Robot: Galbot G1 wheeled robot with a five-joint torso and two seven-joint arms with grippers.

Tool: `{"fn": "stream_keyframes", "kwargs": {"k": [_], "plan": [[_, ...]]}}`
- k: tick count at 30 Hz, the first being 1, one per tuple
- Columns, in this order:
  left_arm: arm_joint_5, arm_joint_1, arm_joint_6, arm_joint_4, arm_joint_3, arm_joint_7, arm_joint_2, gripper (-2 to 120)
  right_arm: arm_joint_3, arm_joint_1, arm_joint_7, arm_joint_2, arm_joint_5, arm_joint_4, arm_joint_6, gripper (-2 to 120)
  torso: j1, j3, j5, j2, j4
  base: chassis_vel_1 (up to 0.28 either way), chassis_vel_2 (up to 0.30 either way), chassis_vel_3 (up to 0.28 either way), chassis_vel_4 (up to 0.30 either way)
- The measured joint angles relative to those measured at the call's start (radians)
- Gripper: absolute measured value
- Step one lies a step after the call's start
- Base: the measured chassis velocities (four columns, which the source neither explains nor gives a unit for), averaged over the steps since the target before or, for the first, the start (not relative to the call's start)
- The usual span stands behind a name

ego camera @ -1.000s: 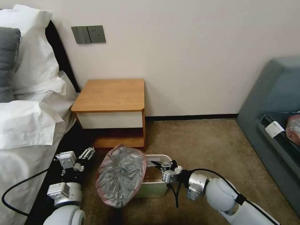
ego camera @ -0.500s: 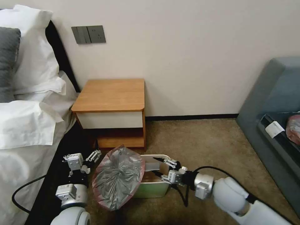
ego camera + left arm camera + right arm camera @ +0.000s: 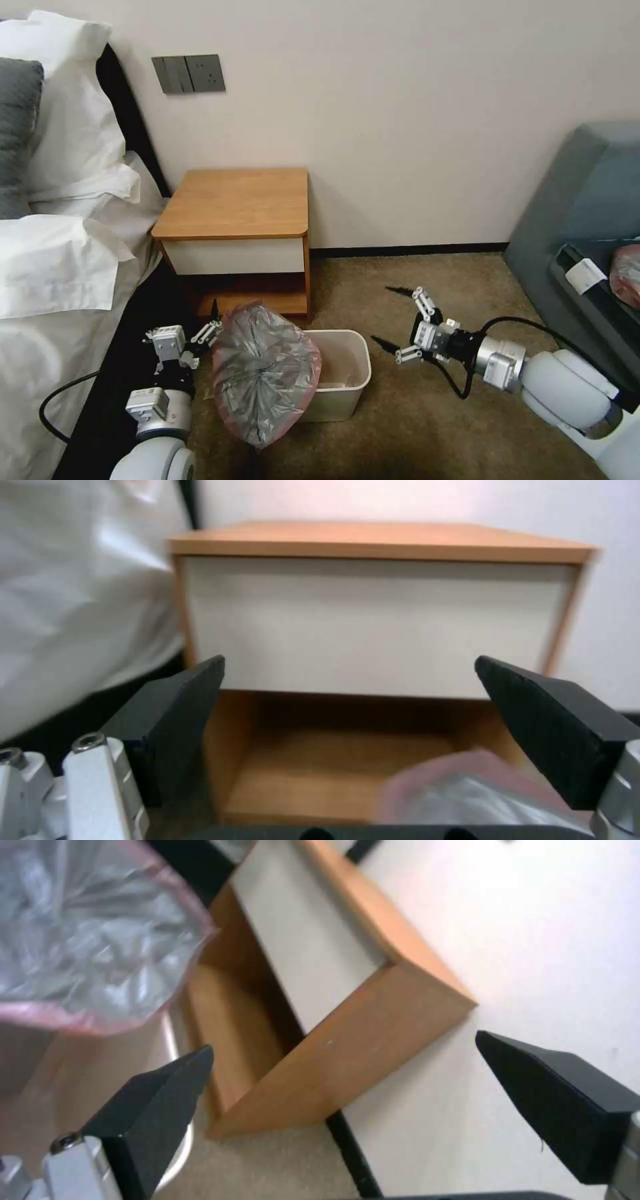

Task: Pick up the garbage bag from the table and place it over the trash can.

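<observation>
Carpet (image 3: 427, 427) covers the floor where the trash can (image 3: 347, 393) stands, just in front of the table (image 3: 237, 200) and lower than its orange-brown top. The garbage bag (image 3: 263, 377) sits puffed up and crinkled over the can's left end, silvery grey with a pink-red rim, hiding that side of the bin; the right half of the can's mouth is uncovered and its beige inside wall shows. The bag's upper edge reaches up to the level of the table's low shelf.

The left gripper (image 3: 207, 330) is just beside the bag's upper left edge, between the bag and the bed (image 3: 60, 267), with its fingers spread apart and clamped on nothing. Whether a fingertip touches the plastic cannot be told from the head view. In the left wrist view the same gripper (image 3: 350, 705) points at the white drawer front, and a corner of the bag (image 3: 460, 790) lies low between the fingers, near one of them.

The right gripper (image 3: 393, 317) hovers over the carpet to the right of the can, apart from both can and bag, its jaws wide open and holding nothing. In the right wrist view that gripper (image 3: 347, 1090) frames the table's side panel, with the bag (image 3: 87, 935) farther off beyond one finger.
</observation>
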Motion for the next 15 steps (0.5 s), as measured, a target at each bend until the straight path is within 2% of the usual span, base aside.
{"fn": "stream_keyframes", "kwargs": {"k": [2,4,8,9,10,11,13,14,15], "plan": [[-0.015,0.012,0.013,-0.015,0.003,0.020,0.015,95,0.010,-0.002,0.007,0.022,0.005,0.003,0.000,100,0.000,0.000,0.0002,0.000,0.0000,0.000,0.000,0.000,0.000],[-0.036,0.035,0.042,-0.045,0.012,0.069,0.043,94,0.014,-0.006,0.021,0.075,0.006,0.000,0.006,100,0.000,0.000,0.0001,0.000,0.0001,0.000,0.000,0.000,0.000],[-0.060,0.049,0.077,-0.064,0.026,0.097,0.057,92,0.013,-0.010,0.024,0.119,-0.001,-0.012,0.018,100,0.000,0.000,0.0002,0.000,0.0000,0.000,0.000,0.000,0.000],[-0.089,0.059,0.134,-0.084,0.042,0.103,0.067,93,0.010,-0.014,0.025,0.145,-0.006,-0.019,0.026,100,0.000,0.000,0.0001,0.000,0.0000,0.000,0.000,0.000,0.000],[-0.127,0.072,0.238,-0.110,0.060,0.103,0.079,96,0.009,-0.021,0.025,0.186,-0.011,-0.036,0.043,100,0.000,0.000,0.0002,0.000,0.0000,0.000,0.000,0.000,0.000],[-0.127,0.072,0.238,-0.110,0.060,0.103,0.079,96,0.009,-0.021,0.025,0.186,-0.011,-0.036,0.043,100,0.000,0.000,0.0002,0.000,0.0000,0.000,0.000,0.000,0.000],[-0.143,0.080,0.343,-0.123,0.069,0.096,0.090,97,0.009,-0.025,0.025,0.228,-0.011,-0.061,0.067,100,0.000,0.000,0.0001,0.000,0.0000,0.000,0.000,0.000,0.000],[-0.143,0.080,0.343,-0.123,0.069,0.096,0.090,97,0.009,-0.025,0.025,0.228,-0.011,-0.061,0.067,100,0.000,0.000,0.0001,0.000,0.0000,0.000,0.000,0.000,0.000],[-0.166,0.078,0.408,-0.118,0.071,0.070,0.095,98,0.010,-0.024,0.024,0.257,-0.004,-0.087,0.092,100,0.000,0.000,0.0000,0.000,0.0000,0.000,0.000,0.000,0.000]]}}
